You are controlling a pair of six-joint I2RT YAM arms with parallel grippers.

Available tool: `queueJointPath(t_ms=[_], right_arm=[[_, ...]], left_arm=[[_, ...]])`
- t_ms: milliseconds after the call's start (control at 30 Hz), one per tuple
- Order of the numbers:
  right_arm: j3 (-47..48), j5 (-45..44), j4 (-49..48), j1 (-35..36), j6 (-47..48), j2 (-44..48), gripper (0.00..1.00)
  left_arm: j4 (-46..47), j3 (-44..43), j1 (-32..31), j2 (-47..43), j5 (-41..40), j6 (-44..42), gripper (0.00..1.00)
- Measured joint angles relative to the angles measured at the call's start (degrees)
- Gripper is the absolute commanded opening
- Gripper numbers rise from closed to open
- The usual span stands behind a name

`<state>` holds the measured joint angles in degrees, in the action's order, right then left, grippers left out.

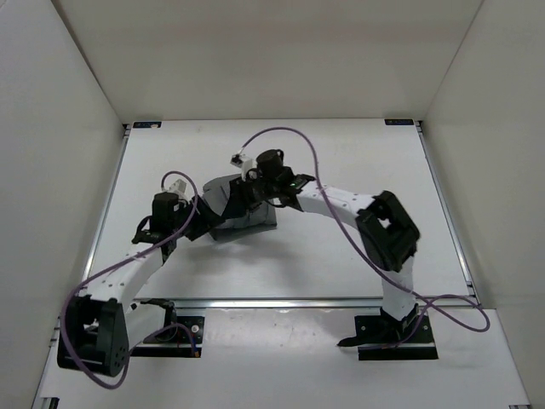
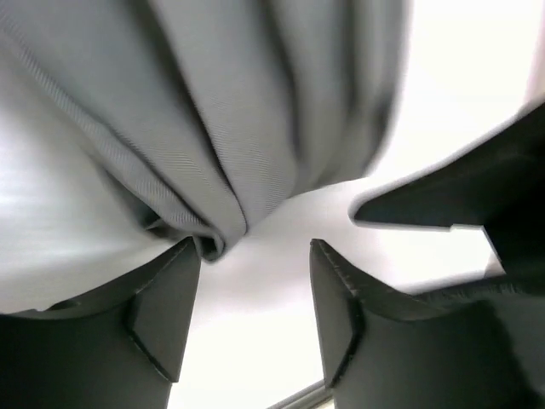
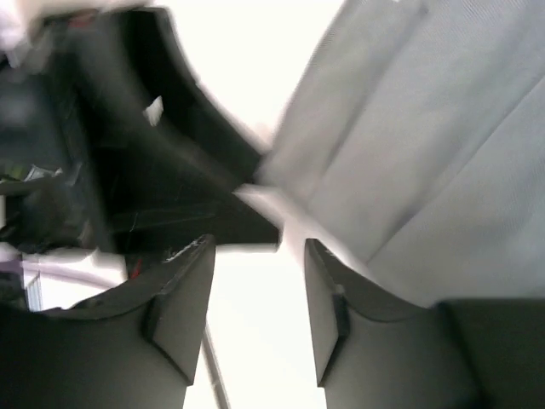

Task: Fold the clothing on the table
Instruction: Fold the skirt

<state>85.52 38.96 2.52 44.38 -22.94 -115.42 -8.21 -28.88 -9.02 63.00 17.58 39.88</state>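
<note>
Left gripper (image 2: 255, 247): jaws parted, nothing between; a corner of the grey skirt (image 2: 221, 111) touches one fingertip (image 2: 180, 260) at 11 o'clock.
Right gripper (image 3: 260, 247): jaws parted, empty; skirt at 2 o'clock, left gripper at 10.
Top view: skirt bunched just 9 o'clock of table (image 1: 358, 153) centre.

The white surface (image 1: 341, 256) has thin metal rails (image 1: 445, 213) along its edges. A grey pleated skirt (image 1: 253, 221) lies near its middle.
</note>
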Motion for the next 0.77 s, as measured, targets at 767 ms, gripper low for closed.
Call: queueJointPath(t_ms=[767], right_arm=[[-43.3,-7.6,-15.2,-25.7,-0.7,52.1,0.61]], left_arm=[[-16.3,-7.1,-8.0,-7.0,-1.4,-7.6,0.99]])
